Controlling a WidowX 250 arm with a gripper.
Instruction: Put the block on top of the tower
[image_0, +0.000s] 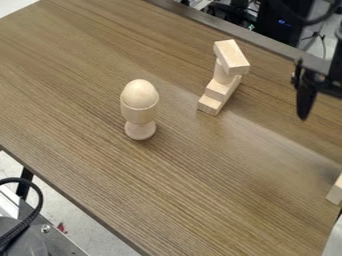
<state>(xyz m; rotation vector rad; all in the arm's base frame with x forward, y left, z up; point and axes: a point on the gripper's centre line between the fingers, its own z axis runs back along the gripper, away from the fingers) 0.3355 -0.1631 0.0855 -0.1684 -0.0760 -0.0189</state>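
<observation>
Because the top piece of the tower sits askew, the block should be gripped squarely, then lowered level and centred before release. Pale, plain wood with crisp edges, it lies at the counter's lower right; whether the jaws are apart or together, I cannot tell.

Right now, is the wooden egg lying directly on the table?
No, the egg sits in the cup, which stands on the table.
</observation>
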